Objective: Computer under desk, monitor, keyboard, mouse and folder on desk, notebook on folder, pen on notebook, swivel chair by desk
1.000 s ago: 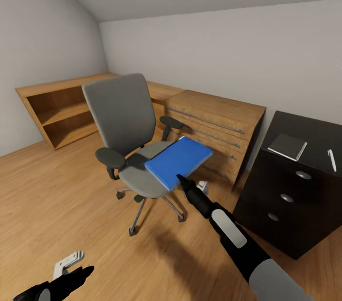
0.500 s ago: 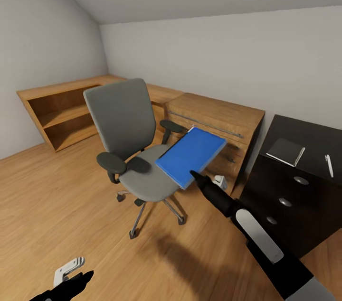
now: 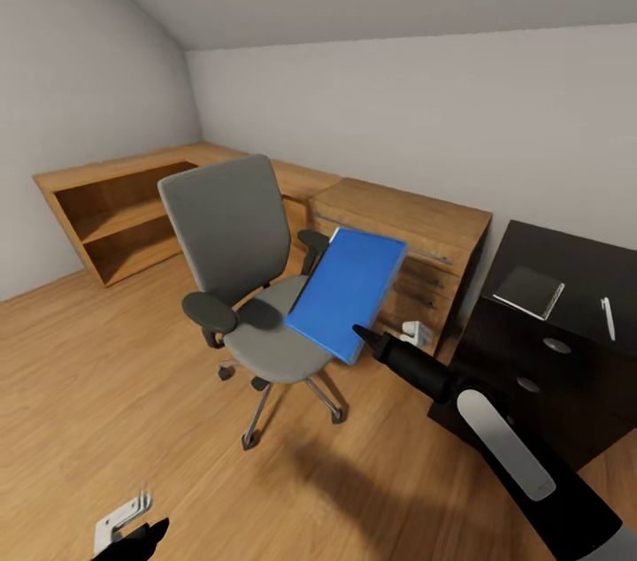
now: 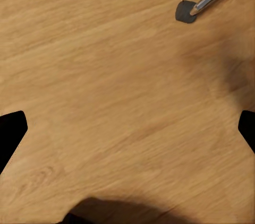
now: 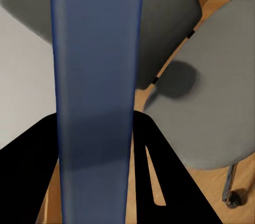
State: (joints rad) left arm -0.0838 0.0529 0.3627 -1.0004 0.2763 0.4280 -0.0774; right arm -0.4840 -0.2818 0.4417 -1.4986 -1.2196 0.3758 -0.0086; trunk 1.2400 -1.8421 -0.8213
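At the far left, an open-fronted wooden shelf unit is set against the wall under the sloped ceiling, with a broad stretch of bare plank floor in front of it. The left gripper is held low over that floor, its fingers spread wide apart with nothing between them. The swivel chair is seen standing free on the floor, apart from the shelf unit and the light-wood chest of drawers behind it. The folder is held tilted, lifted off the seat, its lower edge pinched by the right gripper. To the right, the desk is seen, with the notebook and the pen lying apart on its black top, near the front edge.
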